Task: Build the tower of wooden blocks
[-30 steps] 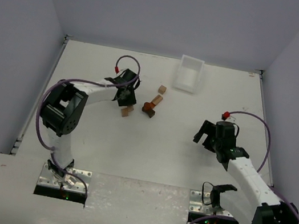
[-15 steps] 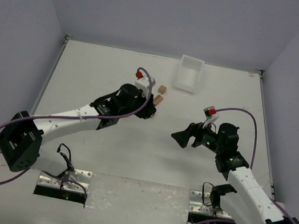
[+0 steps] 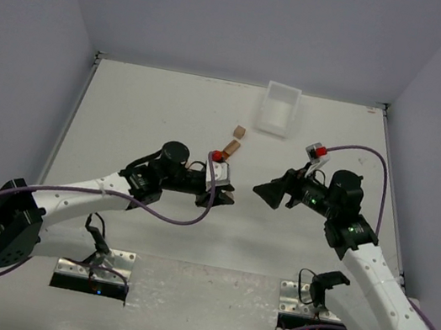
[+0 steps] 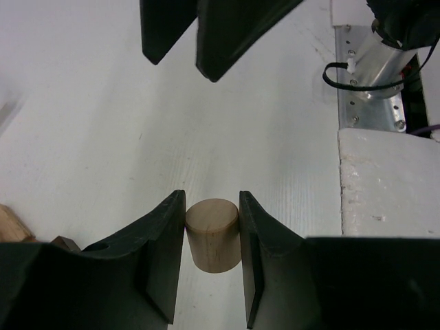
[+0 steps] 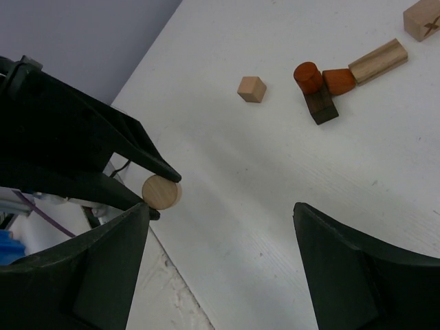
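My left gripper (image 4: 212,203) is shut on a light tan wooden cylinder (image 4: 214,235), held off the table and pointed at the right gripper; in the top view it (image 3: 224,193) is near the table's middle. My right gripper (image 5: 218,214) is open and empty, facing the cylinder (image 5: 161,192) from a short way off; in the top view it (image 3: 269,192) is just right of the left one. Loose blocks lie behind: a tan cube (image 5: 251,89), an orange cylinder (image 5: 308,75), an orange-brown wedge (image 5: 338,80), a dark block (image 5: 321,108), a tan bar (image 5: 378,60) and another tan cube (image 5: 421,18).
A white plastic tray (image 3: 279,109) stands at the back of the table, right of centre. A tan cube (image 3: 240,132) and the tan bar (image 3: 231,145) lie in front of it. The arm bases and foam edge (image 4: 385,185) are at the near side.
My left arm has swung from the block cluster toward the near middle of the table, carrying the tan cylinder. My right gripper has moved left and turned to face it.
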Tool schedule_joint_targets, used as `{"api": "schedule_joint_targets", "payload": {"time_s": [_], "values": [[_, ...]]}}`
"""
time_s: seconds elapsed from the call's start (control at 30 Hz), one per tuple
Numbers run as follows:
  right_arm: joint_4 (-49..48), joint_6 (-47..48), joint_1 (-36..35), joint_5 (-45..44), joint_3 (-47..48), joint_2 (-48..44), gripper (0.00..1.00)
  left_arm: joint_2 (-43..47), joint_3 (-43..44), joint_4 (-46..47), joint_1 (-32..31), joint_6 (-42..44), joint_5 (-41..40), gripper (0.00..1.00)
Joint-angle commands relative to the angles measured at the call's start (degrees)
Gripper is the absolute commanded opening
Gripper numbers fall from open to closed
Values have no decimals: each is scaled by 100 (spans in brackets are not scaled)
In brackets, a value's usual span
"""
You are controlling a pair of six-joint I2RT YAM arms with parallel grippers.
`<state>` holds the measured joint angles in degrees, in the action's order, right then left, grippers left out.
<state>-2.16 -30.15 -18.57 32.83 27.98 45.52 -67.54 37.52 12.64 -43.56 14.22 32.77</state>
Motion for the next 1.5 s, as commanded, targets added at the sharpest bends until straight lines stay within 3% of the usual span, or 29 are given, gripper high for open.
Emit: {"api": "schedule_joint_targets", "payload": {"time_s": [0.0, 0.13, 0.43, 0.8, 1.07, 1.47], "values": [[198, -536, -8, 351, 393, 393, 83, -160, 256, 69, -124, 1046, 713, 0], [235, -770, -144, 543, 582, 603, 75, -315, 480, -184, -238, 1224, 500, 0], [463, -962, -789, -85, 503, 643, 67, -675, 923, -390, -334, 1188, 4, 0], [-181, -1582, -939, -428, 366, 960, 60, -743, 1030, -412, -469, 1126, -158, 0], [-165, -1600, -1037, -440, 391, 1153, 57, -790, 1067, -377, -486, 1082, -354, 0], [-155, -1704, -1184, -356, 410, 1363, 45, -1024, 1293, -341, -504, 968, -684, 0]]}}
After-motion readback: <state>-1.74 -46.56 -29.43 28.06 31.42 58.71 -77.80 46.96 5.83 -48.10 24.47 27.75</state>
